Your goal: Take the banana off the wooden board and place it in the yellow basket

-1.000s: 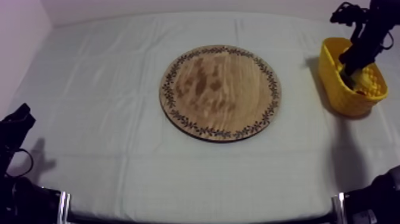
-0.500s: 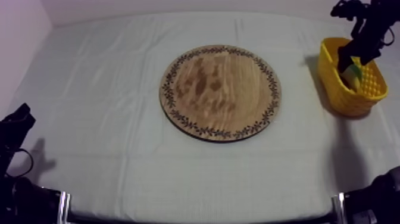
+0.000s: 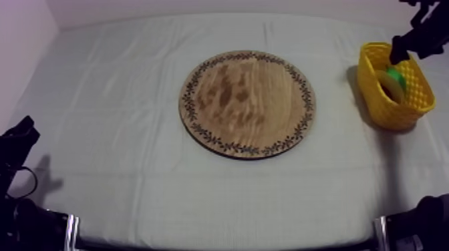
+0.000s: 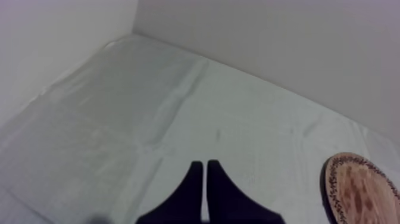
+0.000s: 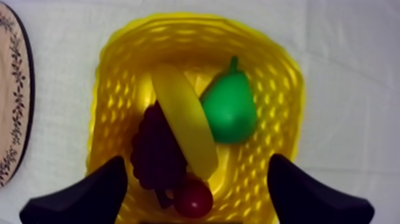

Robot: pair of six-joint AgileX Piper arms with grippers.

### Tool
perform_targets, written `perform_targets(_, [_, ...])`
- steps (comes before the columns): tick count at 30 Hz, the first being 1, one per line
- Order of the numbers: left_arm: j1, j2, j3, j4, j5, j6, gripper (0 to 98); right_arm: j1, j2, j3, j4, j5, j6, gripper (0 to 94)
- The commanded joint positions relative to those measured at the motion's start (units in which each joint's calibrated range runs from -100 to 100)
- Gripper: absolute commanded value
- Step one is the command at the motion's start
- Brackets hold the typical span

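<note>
1. My right end effector (image 5: 197,159) hangs over the basket (image 5: 107,77), fingers wide apart, gripping nothing.
2. My left end effector (image 4: 204,173) is closed to a narrow wedge with nothing in it, low at the left side of the worktop (image 3: 120,167).
3. The banana (image 5: 184,125) lies in the basket between the grapes (image 5: 156,149) and the pear (image 5: 229,110), with a small red fruit (image 5: 192,199) at its end.
4. The board (image 3: 247,103) sits mid-worktop, well apart from the basket at the right edge.
5. A grey-white cloth (image 4: 119,119) covers the worktop, and a pale wall (image 4: 268,47) stands behind.
</note>
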Motion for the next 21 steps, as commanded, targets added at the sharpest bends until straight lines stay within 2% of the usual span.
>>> perform_targets(1, [0.0, 0.0, 0.0, -0.01, 0.0, 0.0, 0.1, 0.0, -5.2, 2.1, -0.4, -2.1, -0.8, 74.2])
perform_targets(4, [0.0, 0.0, 0.0, -0.01, 0.0, 0.0, 0.1, -0.3, -10.2, 5.3, -0.6, -4.6, -1.8, 80.4])
perform_targets(6, [0.0, 0.0, 0.0, -0.01, 0.0, 0.0, 0.1, -0.9, -13.4, 7.8, -0.6, -6.5, -2.1, 80.7])
perform_targets(11, [0.0, 0.0, 0.0, -0.01, 0.0, 0.0, 0.1, -1.8, -20.6, 13.9, -0.9, -10.8, -2.7, 65.7])
perform_targets(13, [0.0, 0.0, 0.0, -0.01, 0.0, 0.0, 0.1, -1.5, -22.9, 15.5, -1.9, -11.8, -3.3, 64.0])
perform_targets(16, [0.0, 0.0, 0.0, -0.01, 0.0, 0.0, 0.1, -0.1, -26.3, 17.3, -5.7, -12.8, -1.8, 61.4])
perform_targets(19, [0.0, 0.0, 0.0, -0.01, 0.0, 0.0, 0.1, 1.8, -30.0, 19.1, -11.8, -13.4, 5.9, 55.1])
perform_targets(21, [0.0, 0.0, 0.0, -0.01, 0.0, 0.0, 0.1, 2.2, -32.4, 20.7, -14.3, -14.5, 9.9, 49.7])
